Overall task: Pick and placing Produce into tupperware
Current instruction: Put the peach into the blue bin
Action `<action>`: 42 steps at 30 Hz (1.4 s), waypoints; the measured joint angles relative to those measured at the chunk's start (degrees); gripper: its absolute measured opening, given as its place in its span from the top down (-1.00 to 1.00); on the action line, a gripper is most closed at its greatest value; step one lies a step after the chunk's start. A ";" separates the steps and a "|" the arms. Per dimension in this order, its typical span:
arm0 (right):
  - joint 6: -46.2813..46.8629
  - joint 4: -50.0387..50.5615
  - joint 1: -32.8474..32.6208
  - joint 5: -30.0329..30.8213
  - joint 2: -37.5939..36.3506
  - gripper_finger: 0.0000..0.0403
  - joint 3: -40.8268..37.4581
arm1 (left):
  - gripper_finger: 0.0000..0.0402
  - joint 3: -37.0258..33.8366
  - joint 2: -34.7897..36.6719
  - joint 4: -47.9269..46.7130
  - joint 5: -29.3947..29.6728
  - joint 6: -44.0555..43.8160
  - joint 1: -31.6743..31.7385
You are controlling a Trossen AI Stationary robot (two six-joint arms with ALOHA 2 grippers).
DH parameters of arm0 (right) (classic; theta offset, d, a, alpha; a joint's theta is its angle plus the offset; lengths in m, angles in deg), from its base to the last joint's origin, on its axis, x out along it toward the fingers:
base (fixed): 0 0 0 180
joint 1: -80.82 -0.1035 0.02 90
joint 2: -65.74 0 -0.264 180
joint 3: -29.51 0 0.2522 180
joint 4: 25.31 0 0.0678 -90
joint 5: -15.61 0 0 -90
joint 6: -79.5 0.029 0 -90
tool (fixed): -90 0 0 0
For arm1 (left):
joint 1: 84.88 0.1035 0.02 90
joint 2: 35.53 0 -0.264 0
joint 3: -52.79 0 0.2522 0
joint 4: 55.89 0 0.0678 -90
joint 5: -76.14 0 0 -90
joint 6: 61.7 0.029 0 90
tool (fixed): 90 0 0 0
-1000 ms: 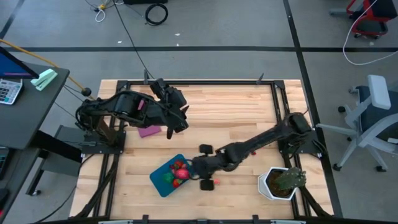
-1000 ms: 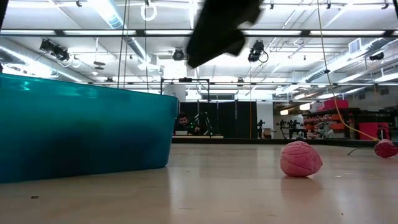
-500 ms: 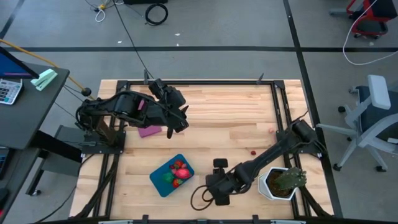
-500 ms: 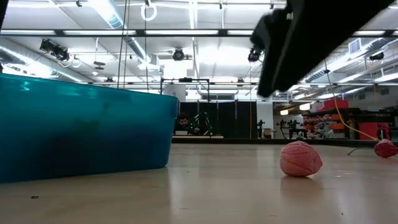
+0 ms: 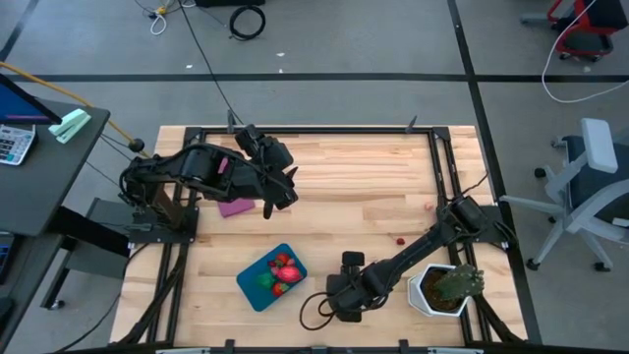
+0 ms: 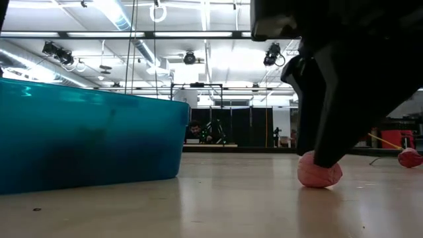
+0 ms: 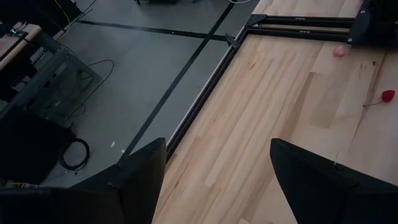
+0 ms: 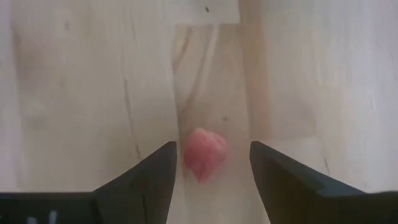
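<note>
The right gripper [image 8: 211, 180] hung at the high view's lower centre, fingers spread around a pink produce piece [image 8: 204, 153]. The teal tupperware [image 5: 252, 286] sat lower left. The left gripper [image 7: 214, 180] waited open, upper left. No writing was legible.

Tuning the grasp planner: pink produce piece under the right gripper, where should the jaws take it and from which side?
Take the pink piece across its rounded middle, coming straight down. It is a small lump lying free on the bare table, and the right gripper is open with the piece centred between its jaws, so closing there should hold it.
</note>
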 joint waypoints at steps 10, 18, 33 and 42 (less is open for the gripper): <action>6.25 -1.57 0.04 1.86 -0.29 -0.06 -5.12 | -0.45 0.01 0.00 -0.17 0.00 -0.02 -0.04; 5.24 -4.21 0.00 1.64 -0.55 0.21 -5.79 | -0.45 0.00 0.00 -0.18 -0.02 0.00 -0.04; -9.20 -13.07 4.42 9.71 -4.87 0.77 -2.39 | -0.45 0.00 0.00 -0.15 0.00 0.04 0.04; -23.65 -33.66 10.20 -0.66 -5.64 0.82 -1.38 | -0.45 0.00 0.00 -0.16 0.00 0.09 0.11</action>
